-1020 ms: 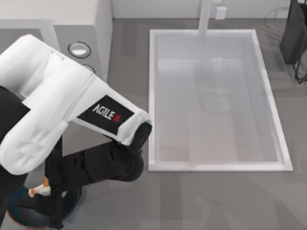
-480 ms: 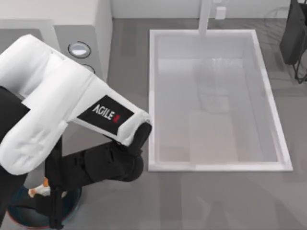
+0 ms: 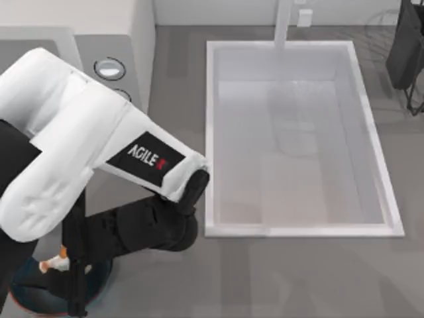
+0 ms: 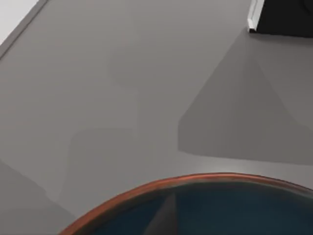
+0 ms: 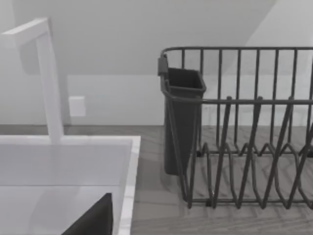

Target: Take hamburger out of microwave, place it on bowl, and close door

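In the top view my left arm sweeps from the left edge down toward 7 o'clock, its black wrist section bending back to the lower-left corner. There the left gripper hangs over the bowl, whose blue inside and reddish rim peek out from under the arm. The hamburger sits near the middle of the bowl, partly under the gripper's dark fingers (touching or a hair apart, I cannot tell), and whether the pincer is open or clamped cannot be told either.

The microwave stands at the top-left corner, at about 12 o'clock from the bowl, one silvery knob showing past the arm; its door is hidden.

The left wrist view looks across the grey table with the bowl's rim arcing close below the camera.

The sink fills the middle right of the table. The right wrist view takes in the tap and a dark dish rack with its cutlery cup; the right arm is out of the top view.
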{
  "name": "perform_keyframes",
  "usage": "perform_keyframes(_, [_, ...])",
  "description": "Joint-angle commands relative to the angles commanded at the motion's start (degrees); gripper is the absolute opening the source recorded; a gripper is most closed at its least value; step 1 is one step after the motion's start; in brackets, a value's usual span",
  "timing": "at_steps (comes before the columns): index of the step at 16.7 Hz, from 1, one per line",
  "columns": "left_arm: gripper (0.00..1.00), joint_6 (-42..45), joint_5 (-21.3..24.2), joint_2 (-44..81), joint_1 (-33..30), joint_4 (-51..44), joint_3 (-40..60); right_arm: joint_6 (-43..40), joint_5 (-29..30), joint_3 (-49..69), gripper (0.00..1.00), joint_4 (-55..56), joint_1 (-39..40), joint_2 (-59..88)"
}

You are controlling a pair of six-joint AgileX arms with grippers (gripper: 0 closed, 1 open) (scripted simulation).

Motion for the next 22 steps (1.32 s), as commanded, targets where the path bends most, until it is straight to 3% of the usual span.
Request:
perform_keyframes(6, [1.0, 0.0, 0.0, 0.0, 0.0, 0.0, 0.0, 0.0, 0.0, 0.0, 1.0, 0.0, 0.0, 0.0])
perform_keyframes(8, [1.0, -3.88, -1.67, -2.98, -0.82, -1.36, 0.44, 0.0, 0.0, 0.0, 1.0, 0.0, 0.0, 0.0])
perform_keyframes(12, [1.0, 1.87, -0.6, -7.75, 1.77, 3.45, -1.81, 0.0, 0.0, 0.0, 1.0, 0.0, 0.0, 0.0])
perform_keyframes(17, [1.0, 22.77, 3.43, -24.55, 9.52, 18.38, -9.75, 0.0, 0.0, 0.0, 1.0, 0.0, 0.0, 0.0])
perform_keyframes(22, [1.0, 56.85, 10.2, -50.1, 19.13, 38.11, -22.21, 0.0, 0.0, 0.0, 1.0, 0.0, 0.0, 0.0])
